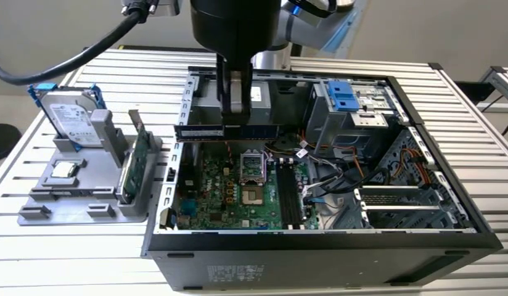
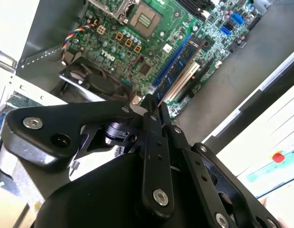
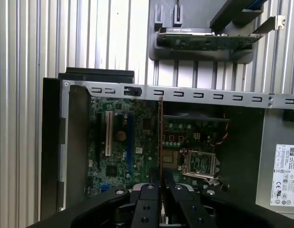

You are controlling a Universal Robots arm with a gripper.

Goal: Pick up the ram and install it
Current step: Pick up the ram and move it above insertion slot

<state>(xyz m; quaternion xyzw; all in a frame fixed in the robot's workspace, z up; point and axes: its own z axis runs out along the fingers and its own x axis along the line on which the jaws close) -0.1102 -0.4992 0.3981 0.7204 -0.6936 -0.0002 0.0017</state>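
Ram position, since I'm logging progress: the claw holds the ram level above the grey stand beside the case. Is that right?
Not quite. The claw does hold the ram level, but it is above the open case, over the motherboard, not above the stand. The exterior view shows this.

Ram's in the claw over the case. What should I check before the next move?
1. Grip: ok. The claw is shut on the ram, and the stick is level.
2. Clearance: ok. The ram hangs above the open case and appears to touch nothing.
3. Slots free: ok. The black slots look empty.
4. Alignment: not ok. The ram lies crosswise to the slots, toward the exterior view's left of them.
5. Slot latches open: cannot tell.
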